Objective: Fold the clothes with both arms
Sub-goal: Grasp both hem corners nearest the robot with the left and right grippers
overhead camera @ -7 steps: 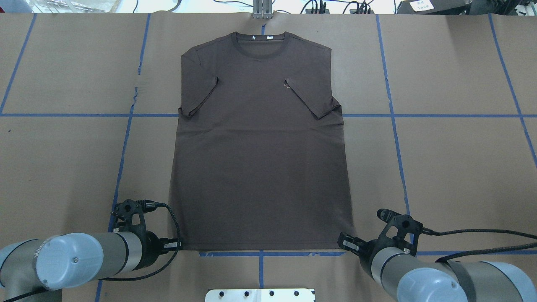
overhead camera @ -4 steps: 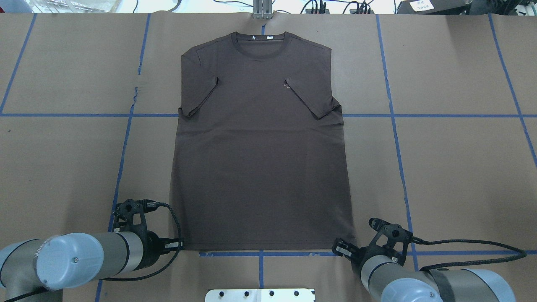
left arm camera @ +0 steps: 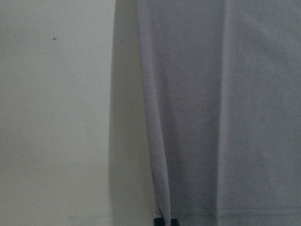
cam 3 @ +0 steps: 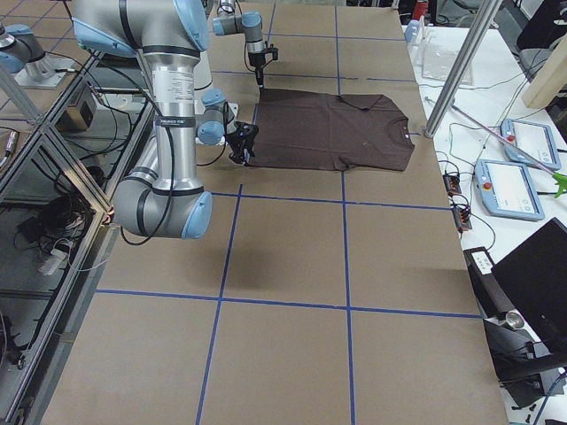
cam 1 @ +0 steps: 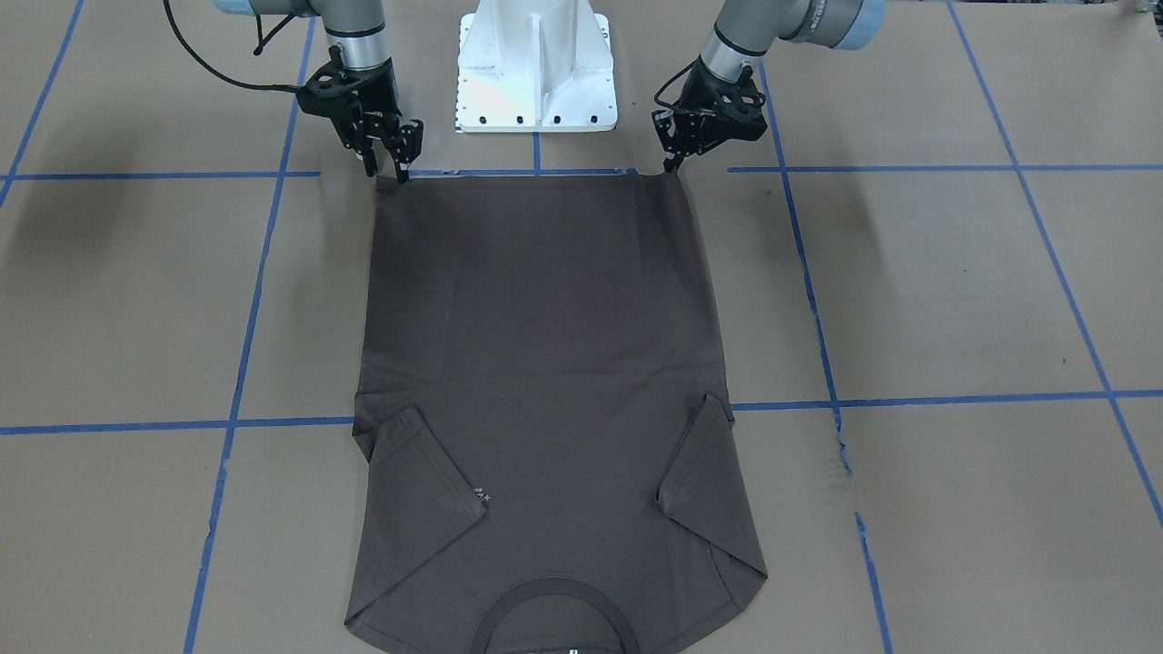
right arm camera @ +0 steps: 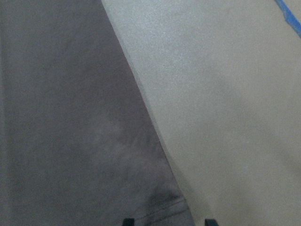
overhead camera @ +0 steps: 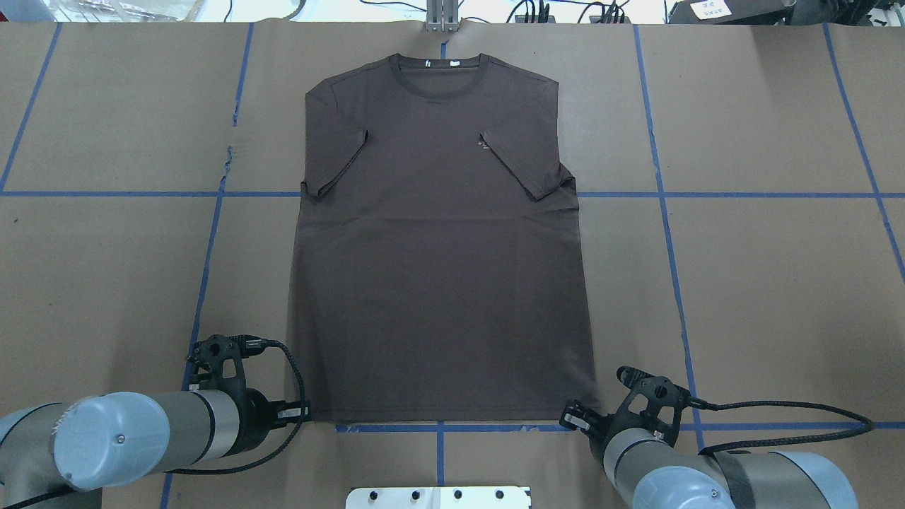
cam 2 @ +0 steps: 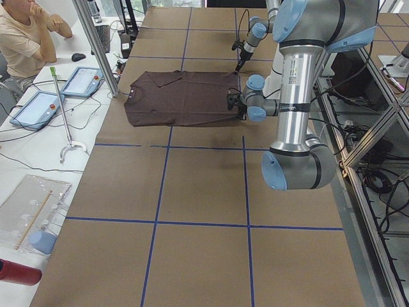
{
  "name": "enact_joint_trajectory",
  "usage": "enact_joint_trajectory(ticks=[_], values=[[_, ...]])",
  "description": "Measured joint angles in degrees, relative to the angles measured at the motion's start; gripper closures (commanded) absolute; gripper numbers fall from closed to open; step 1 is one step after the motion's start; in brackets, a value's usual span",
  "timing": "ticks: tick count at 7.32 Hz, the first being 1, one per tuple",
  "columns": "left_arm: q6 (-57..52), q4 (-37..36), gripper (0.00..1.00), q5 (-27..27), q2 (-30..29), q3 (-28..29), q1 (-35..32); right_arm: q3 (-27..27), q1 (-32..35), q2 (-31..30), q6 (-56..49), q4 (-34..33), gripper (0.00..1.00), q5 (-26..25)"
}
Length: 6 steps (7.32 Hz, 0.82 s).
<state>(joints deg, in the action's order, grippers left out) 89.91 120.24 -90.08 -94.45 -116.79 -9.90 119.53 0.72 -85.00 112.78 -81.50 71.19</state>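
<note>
left gripper (cam 1: 670, 165): narrow, pinching T-shirt (overhead camera: 438, 283) hem corner | right gripper (cam 1: 389, 169): wide, straddling opposite hem corner | risk: right may miss thin knit, skewing fold

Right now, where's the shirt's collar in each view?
Front-facing: collar bottom centre.
Overhead: top centre.
Exterior left: upper left.
Exterior right: upper right.
Left wrist: not in view.
Right wrist: not in view.
Landmark: the hem, opposite end, between left gripper and right gripper.

I log a robotics lab: brown-papered counter (overhead camera: 778, 297) gridded with blue tape (overhead camera: 742, 194), teach pendants (cam 2: 82, 82) and cabling (overhead camera: 541, 10) alongside, a person (cam 2: 22, 41) seated nearby.
</note>
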Motion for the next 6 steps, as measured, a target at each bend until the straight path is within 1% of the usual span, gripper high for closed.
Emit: enact_joint_trajectory(ticks=[2, 3, 4, 6], values=[[0.00, 0.01, 1.00, 0.01, 0.05, -0.05, -0.03, -0.02, 0.05, 0.00, -0.02, -0.28, 0.93, -0.02], [0.00, 0.03, 1.00, 0.05, 0.06, -0.11, -0.03, -0.01, 0.06, 0.08, 0.11, -0.32, 0.94, -0.08], [0.00, 0.02, 1.00, 0.07, 0.06, -0.20, -0.02, 0.00, 0.06, 0.07, 0.27, -0.33, 1.00, -0.13], [0.00, 0.00, 1.00, 0.08, 0.05, -0.33, -0.01, 0.03, 0.18, 0.02, 0.32, -0.33, 1.00, -0.37]])
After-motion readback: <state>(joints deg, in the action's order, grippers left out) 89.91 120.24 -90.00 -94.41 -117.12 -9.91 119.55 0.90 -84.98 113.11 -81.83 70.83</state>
